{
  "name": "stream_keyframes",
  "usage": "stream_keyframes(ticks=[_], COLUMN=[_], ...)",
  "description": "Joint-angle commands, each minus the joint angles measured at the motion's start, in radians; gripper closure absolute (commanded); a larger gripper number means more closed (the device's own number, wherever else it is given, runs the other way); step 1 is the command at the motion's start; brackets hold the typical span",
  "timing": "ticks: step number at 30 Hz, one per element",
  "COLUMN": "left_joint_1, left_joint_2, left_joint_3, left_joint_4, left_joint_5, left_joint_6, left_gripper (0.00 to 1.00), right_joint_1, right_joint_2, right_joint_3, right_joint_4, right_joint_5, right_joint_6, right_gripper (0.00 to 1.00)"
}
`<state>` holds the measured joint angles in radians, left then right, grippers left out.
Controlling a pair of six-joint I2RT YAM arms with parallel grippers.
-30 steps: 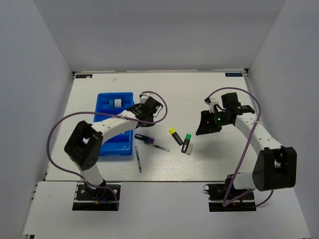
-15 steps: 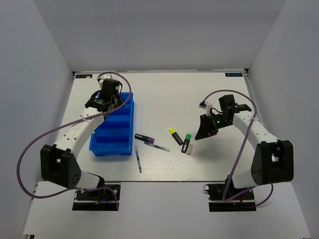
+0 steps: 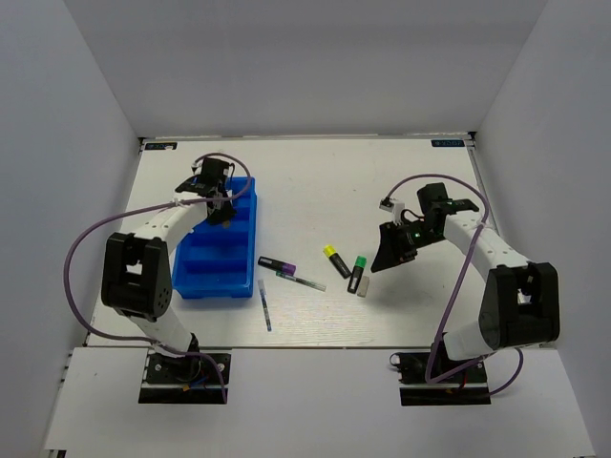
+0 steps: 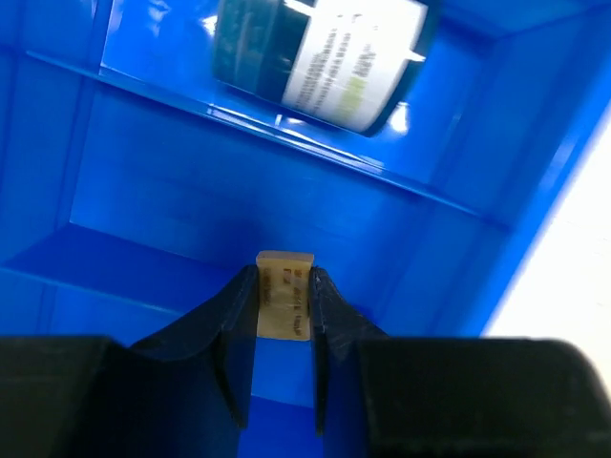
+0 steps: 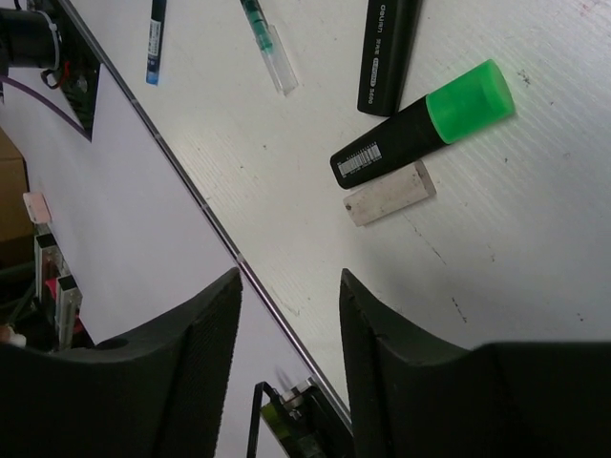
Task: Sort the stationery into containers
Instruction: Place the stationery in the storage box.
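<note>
Tan eraser (image 4: 284,291): my left fingers (image 4: 227,329) are pinching it over blue tray (image 4: 172,162)
Right fingers (image 5: 205,334): hanging spread above worktop (image 5: 496,239)

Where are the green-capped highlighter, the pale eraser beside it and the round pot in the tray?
green-capped highlighter (image 5: 406,141): right wrist view, black barrel.
pale eraser (image 5: 389,194): right wrist view, middle of top face.
round pot (image 4: 325,57): left wrist view, white label.

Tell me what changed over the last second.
The left hand, pinching a small tan block, swung from the right rim of the blue plastic compartment tray to above its far end. The right hand edged slightly toward the green-capped black highlighter. That highlighter and the pale rectangular eraser beside it stayed put.
</note>
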<state>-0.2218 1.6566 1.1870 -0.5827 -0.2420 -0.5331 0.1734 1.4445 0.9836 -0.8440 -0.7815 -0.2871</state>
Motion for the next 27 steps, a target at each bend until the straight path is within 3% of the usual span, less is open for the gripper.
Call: stream_keyframes(ticks=[1, 4, 6, 8, 10, 13, 16, 17, 18, 21, 23, 24, 27], left_joint_1=[0.018, 0.027, 0.029, 0.03, 0.032, 0.03, 0.027, 0.016, 0.006, -0.054, -0.112, -0.125, -0.18], left_joint_2=[0.009, 0.029, 0.043, 0.043, 0.037, 0.005, -0.085, -0.107, -0.153, -0.251, -0.335, -0.359, -0.489], left_joint_3=[0.034, 0.045, 0.052, 0.065, 0.075, 0.079, 0.056, 0.03, 0.025, 0.008, -0.01, -0.047, -0.136], left_joint_4=[0.014, 0.017, 0.017, 0.014, 0.008, -0.002, 0.001, 0.001, 0.0, -0.068, -0.135, -0.161, -0.207], left_joint_5=[0.004, 0.0, -0.003, -0.005, -0.005, 0.001, 0.03, 0.053, 0.072, 0.125, 0.136, 0.16, 0.171], left_joint_6=[0.012, 0.01, 0.012, 0.015, 0.018, 0.022, 0.044, 0.053, 0.079, 0.145, 0.173, 0.188, 0.209], left_gripper=[0.66, 0.52, 0.52, 0.45, 0.39, 0.37, 0.5, 0.68, 0.76, 0.83, 0.66, 0.42, 0.24], right_joint_1=[0.002, 0.001, 0.003, 0.003, 0.003, 0.018, 0.049, 0.057, 0.087, 0.147, 0.173, 0.196, 0.233], right_joint_2=[0.01, 0.011, 0.013, 0.016, 0.022, 0.031, 0.046, 0.051, 0.057, 0.082, 0.105, 0.111, 0.151], right_joint_3=[0.03, 0.029, 0.027, 0.027, 0.032, 0.036, 0.036, 0.036, 0.035, 0.032, 0.032, 0.03, 0.032], right_joint_4=[-0.026, -0.021, -0.021, -0.026, -0.029, -0.043, -0.053, -0.053, -0.052, -0.037, -0.018, -0.012, 0.013], right_joint_5=[-0.012, -0.006, 0.001, 0.01, 0.022, 0.044, 0.068, 0.095, 0.114, 0.212, 0.296, 0.319, 0.386], right_joint_6=[-0.018, -0.017, -0.015, -0.014, -0.007, 0.003, 0.034, 0.051, 0.061, 0.094, 0.124, 0.132, 0.172], right_gripper=[0.51, 0.43, 0.42, 0.42, 0.43, 0.52, 0.62, 0.64, 0.69, 0.69, 0.64, 0.61, 0.55])
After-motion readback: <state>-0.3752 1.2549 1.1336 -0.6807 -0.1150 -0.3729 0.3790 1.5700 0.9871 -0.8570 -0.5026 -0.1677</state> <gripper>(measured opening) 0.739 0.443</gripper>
